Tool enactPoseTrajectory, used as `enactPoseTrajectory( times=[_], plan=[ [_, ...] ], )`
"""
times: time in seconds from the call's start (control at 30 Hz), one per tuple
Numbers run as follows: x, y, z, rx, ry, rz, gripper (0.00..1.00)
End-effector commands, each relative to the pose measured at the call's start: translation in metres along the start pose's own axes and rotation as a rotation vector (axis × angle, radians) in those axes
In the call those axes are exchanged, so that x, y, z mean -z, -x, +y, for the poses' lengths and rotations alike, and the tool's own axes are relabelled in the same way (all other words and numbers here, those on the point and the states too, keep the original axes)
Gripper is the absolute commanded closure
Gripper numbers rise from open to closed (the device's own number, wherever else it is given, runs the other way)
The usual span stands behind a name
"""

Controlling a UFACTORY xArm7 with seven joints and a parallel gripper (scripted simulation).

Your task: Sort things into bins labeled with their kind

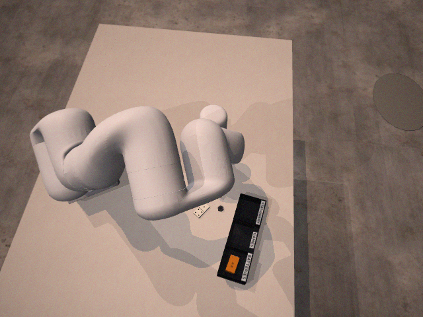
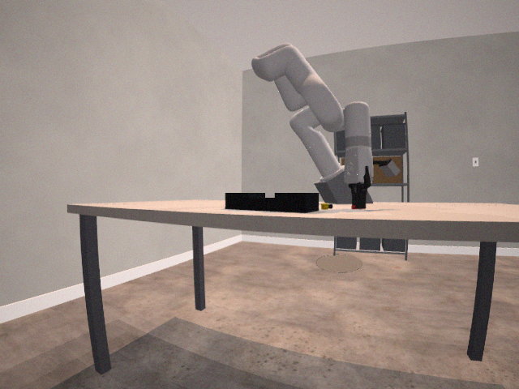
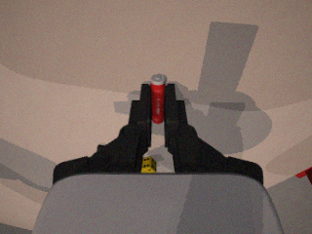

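Observation:
My gripper [image 3: 158, 97] [image 2: 358, 203] is down at the table top and shut on a red battery with a silver tip [image 3: 158, 99]; the battery's red end shows in the exterior view [image 2: 354, 206]. In the top view the arm hides both. A row of three black bins [image 2: 271, 202] stands to one side: STATIONERY [image 1: 250, 209] and GAMES [image 1: 242, 235] look empty, and BATTERIES [image 1: 246, 269] holds an orange block battery [image 1: 232, 263]. A white domino [image 1: 200, 211] and a small black thing [image 1: 220, 208] lie next to the bins. A yellow die [image 3: 148, 166] [image 2: 326, 206] lies under my wrist.
Another red thing [image 3: 304, 174] shows at the right edge of the wrist view. The bins stand near the table's [image 1: 136, 68] right edge. A shelf rack [image 2: 392, 142] stands behind the table by the wall.

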State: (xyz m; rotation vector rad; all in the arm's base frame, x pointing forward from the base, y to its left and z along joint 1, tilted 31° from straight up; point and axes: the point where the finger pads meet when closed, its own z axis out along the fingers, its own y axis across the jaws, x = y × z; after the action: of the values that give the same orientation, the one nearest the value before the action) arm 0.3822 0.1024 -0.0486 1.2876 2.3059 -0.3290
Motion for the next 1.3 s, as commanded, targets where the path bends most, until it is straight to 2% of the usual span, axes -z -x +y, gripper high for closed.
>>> enactPoseTrajectory(
  times=[0.0,0.4,1.07,1.27],
  plan=[
    [0.001,-0.001,0.001,0.001,0.003,0.001,1.0],
    [0.001,-0.001,0.001,0.0,0.003,0.001,1.0],
    [0.061,0.0,0.001,0.0,0.003,0.001,1.0],
    [0.061,0.0,0.001,0.0,0.003,0.001,1.0]
  ],
)
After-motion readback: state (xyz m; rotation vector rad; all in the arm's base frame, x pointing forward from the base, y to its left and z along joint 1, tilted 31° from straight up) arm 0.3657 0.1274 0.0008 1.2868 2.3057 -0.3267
